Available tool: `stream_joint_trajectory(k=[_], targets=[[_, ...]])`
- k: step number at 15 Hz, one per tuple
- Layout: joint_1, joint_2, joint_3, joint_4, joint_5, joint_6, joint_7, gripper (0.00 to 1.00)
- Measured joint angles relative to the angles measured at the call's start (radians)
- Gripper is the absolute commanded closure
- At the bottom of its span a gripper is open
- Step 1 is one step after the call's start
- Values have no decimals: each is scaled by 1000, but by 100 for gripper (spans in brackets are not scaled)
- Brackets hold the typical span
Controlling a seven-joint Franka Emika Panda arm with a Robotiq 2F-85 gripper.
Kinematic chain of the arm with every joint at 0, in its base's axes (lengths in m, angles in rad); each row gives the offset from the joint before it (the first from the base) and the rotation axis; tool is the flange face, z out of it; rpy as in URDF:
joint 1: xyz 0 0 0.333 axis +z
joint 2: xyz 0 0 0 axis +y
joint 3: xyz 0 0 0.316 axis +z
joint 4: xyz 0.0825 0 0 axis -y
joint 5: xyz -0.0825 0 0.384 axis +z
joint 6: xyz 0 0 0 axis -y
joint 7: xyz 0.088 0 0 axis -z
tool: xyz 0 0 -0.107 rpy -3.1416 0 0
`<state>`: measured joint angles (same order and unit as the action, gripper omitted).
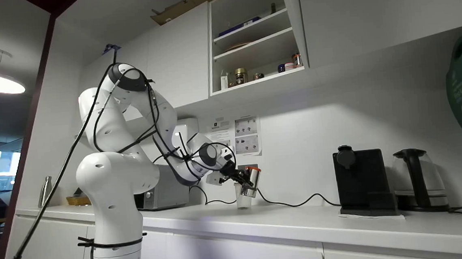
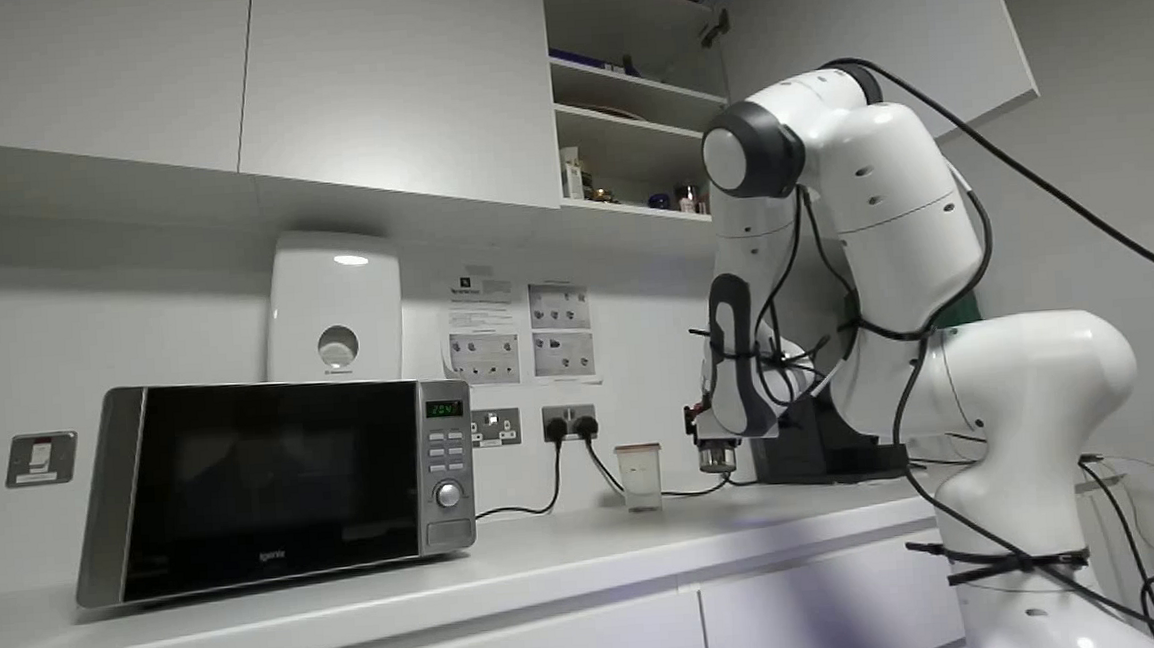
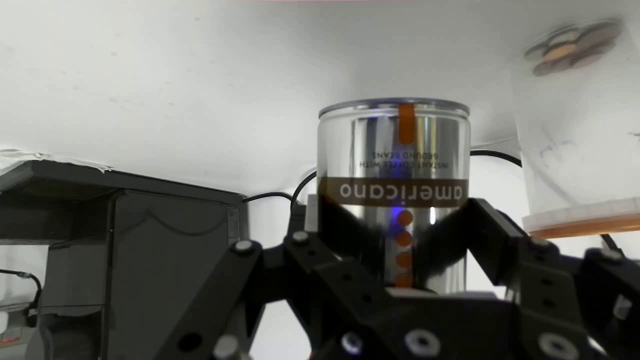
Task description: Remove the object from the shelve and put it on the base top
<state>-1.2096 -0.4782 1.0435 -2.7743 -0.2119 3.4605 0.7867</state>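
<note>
My gripper (image 1: 242, 179) is shut on a silver coffee can (image 1: 253, 180) with an orange-red rim and an "americano" label. In the wrist view, which stands upside down, the fingers (image 3: 392, 220) press both sides of the can (image 3: 395, 155). The can is tilted in an exterior view and appears above the base top (image 1: 302, 216), a white countertop. Its lower end (image 2: 716, 458) shows beneath the gripper in an exterior view. The shelve (image 1: 259, 81) is the open white wall cabinet above, with several small jars on its lowest board.
A clear cup with an orange lid (image 2: 641, 477) stands on the countertop close beside the can. A black coffee machine (image 1: 362, 181) and a kettle (image 1: 421, 181) stand on one side, a microwave (image 2: 276, 483) on the other. Black cables (image 1: 301, 204) run along the wall.
</note>
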Motion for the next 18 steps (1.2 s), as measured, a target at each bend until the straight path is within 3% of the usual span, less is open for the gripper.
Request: stream_joint_trajectory(k=[9,18], targets=[[-152,-104,232,-2,123,-2,3,51],[-280,-125,377,-3,125,-3,3,51]])
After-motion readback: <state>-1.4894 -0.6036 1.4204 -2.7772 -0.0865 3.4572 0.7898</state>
